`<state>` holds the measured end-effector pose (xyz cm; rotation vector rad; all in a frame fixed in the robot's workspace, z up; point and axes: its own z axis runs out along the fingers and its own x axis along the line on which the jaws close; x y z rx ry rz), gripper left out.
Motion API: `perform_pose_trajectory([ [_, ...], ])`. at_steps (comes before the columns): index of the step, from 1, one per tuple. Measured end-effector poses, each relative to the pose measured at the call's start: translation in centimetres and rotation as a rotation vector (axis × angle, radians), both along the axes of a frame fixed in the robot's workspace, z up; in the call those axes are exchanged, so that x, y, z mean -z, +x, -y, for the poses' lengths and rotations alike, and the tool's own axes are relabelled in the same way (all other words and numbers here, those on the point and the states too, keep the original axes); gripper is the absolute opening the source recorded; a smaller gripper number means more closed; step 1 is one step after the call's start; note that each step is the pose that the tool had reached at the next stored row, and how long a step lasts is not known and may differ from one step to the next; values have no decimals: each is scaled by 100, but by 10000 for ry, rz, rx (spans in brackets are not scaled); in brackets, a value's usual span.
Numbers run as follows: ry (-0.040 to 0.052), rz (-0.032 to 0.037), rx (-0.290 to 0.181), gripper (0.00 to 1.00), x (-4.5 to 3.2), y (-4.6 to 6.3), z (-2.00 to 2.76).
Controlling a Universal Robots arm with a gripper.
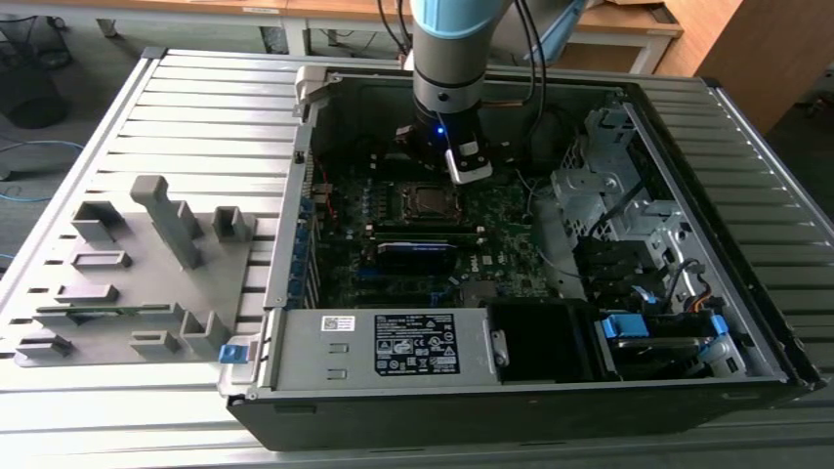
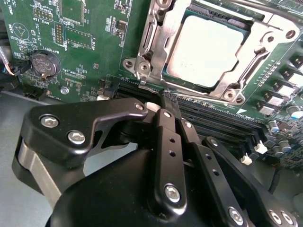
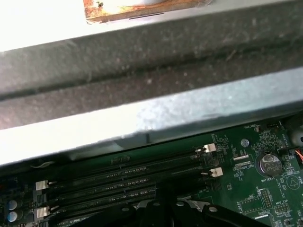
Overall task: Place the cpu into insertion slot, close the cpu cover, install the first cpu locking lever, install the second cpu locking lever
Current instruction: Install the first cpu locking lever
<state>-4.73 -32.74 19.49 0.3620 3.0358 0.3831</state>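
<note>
The cpu [image 2: 206,47], a dull silver square, lies in the insertion slot [image 1: 424,198] on the green motherboard. The cpu cover [image 2: 152,45], a silver frame, lies flat around it with the chip showing through its window. A thin metal lever [image 2: 258,59] runs along one side of the cover, and another rod [image 2: 265,14] crosses the far side. My gripper [image 2: 168,101] hangs just outside the socket's edge, over the memory slots. Its black fingers are shut with nothing between them. It also appears in the exterior view as my gripper [image 1: 440,174] and in the first wrist view as my gripper [image 3: 161,203].
Long black memory sticks [image 2: 222,127] lie beside the socket, and a coin battery [image 2: 43,64] sits further off. The case wall [image 3: 151,71] rises close by. A power supply [image 1: 378,347] and a drive cage [image 1: 612,195] crowd the case. A grey fixture tray [image 1: 131,274] is on the exterior view's left.
</note>
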Motion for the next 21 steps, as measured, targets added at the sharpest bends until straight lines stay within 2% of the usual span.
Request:
perform_pose_trajectory([
  [4,-73,24,20,11,3,0,0],
  [7,-93,23,39,11,0,-2,1],
  [16,-90,24,177,11,-51,-3,0],
  [21,-90,24,291,11,-54,-3,0],
])
